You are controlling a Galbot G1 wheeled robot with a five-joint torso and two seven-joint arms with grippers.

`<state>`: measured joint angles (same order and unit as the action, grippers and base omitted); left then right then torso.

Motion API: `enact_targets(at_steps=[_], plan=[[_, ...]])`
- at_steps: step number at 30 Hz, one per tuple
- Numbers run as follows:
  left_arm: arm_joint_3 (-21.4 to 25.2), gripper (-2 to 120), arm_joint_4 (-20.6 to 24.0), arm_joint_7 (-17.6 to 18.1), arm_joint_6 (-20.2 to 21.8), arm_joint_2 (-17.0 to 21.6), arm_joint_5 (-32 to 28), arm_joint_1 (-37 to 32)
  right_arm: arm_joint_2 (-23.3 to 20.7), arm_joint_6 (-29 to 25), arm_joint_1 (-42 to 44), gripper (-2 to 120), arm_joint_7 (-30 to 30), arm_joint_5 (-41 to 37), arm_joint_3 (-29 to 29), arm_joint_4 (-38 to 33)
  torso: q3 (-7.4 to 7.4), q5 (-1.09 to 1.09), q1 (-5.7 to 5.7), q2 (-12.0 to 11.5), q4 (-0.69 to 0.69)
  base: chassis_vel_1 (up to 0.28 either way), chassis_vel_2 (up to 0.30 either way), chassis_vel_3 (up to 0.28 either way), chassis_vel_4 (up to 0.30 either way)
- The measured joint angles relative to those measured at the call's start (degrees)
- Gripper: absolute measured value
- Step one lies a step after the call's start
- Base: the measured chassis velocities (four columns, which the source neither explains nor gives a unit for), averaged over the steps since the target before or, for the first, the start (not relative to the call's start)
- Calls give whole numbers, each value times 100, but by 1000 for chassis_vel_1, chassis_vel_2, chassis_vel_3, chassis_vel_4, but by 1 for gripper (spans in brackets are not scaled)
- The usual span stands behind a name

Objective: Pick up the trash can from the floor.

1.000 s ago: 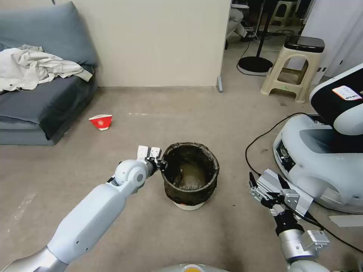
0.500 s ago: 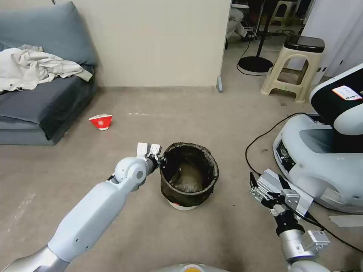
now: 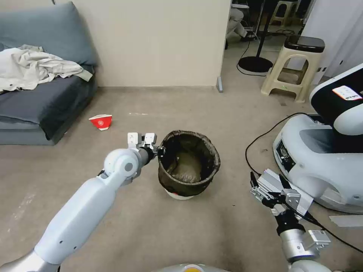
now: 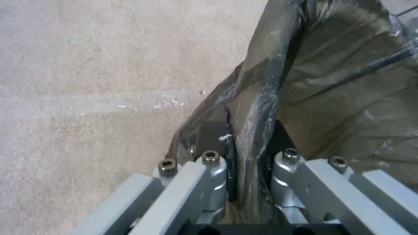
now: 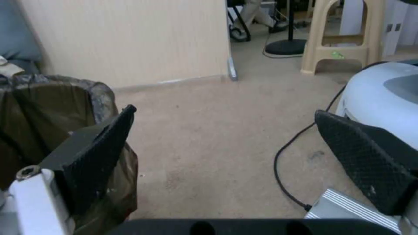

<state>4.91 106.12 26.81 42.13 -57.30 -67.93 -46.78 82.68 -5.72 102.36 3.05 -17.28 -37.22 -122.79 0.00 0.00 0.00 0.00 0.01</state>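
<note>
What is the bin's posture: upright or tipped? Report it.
Tipped. The bin leans: its rim side at the left gripper, whose fingers pinch it, sits higher, and its white base shows underneath, off the floor.

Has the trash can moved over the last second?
Yes. The trash can, gripped at its rim by the left gripper, has tilted and risen toward the red cup.

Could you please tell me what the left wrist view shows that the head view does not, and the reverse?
Left wrist view alone: the left pincer seen close, one finger outside and one inside the bag-covered rim, shut on it.

Head view alone: the whole trash can tilted, with its white base visible, the open right pincer apart from it, a red-and-white cup and a sofa.

Both: the dark bag lining and the beige floor.
</note>
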Motion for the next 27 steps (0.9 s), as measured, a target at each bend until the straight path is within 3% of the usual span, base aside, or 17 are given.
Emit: enact_targets(at_steps=[12,27], plan=[[357,6,471,249,0,147,-560,-103,3,-4,1,100,-5,-14,-27,-25,0,0,0,0,-1,0,0,0,0],[668,6,689,324,0,253,-707,-141,-1,-42,-2,100,-16,-53,-45,-27,0,0,0,0,0,0,0,0,0]])
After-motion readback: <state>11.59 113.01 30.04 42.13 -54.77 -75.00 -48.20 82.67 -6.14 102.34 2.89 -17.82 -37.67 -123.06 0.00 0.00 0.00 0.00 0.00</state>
